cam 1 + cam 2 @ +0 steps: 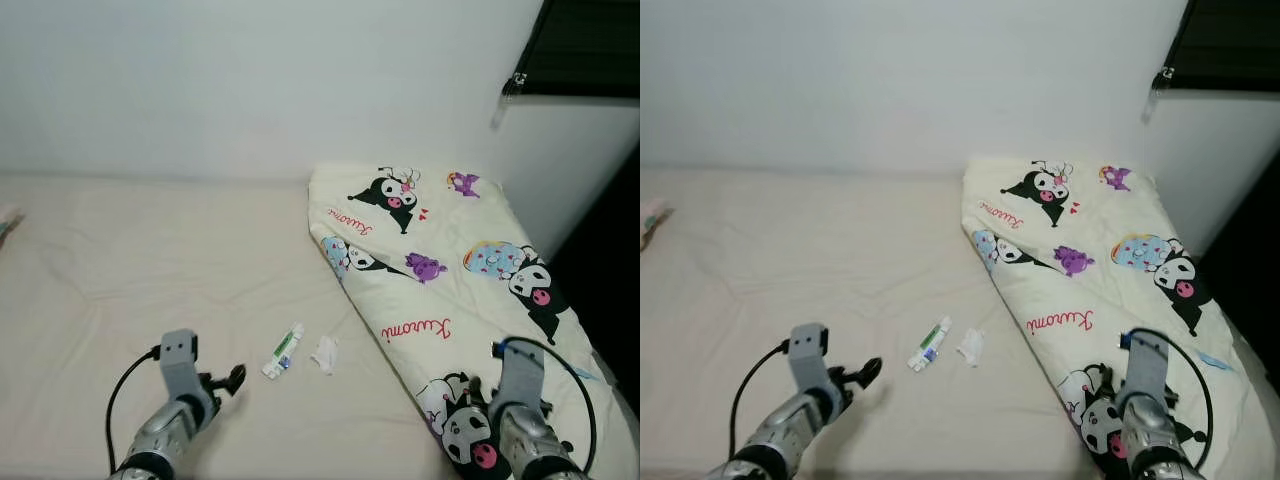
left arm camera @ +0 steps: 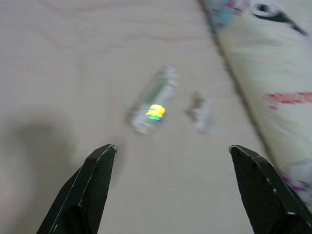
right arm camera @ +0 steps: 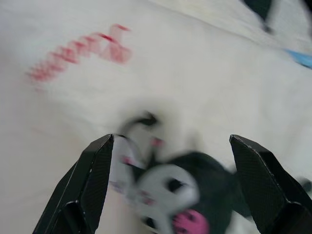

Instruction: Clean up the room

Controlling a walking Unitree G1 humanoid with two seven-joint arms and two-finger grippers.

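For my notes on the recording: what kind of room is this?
Probably a bedroom: a bare cream mattress against a white wall, a folded cartoon-print quilt on it, and a dark window above.

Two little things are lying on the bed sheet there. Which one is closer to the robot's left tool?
The white-and-green tube. It lies on the left tool's side, while the small crumpled white scrap sits beyond it, nearer the cartoon-print quilt.

Even, soft indoor light; head views sharp, wrist views blurred.

The bed sheet (image 1: 150, 260) and wall are evenly lit, without glare. The left gripper (image 1: 225, 382) casts a faint shadow beneath itself. Ahead of its spread fingers the toothpaste tube (image 2: 152, 100) is smeared by blur; the cartoon-print blanket (image 3: 161, 87) under the right gripper (image 3: 170, 190) is equally soft.
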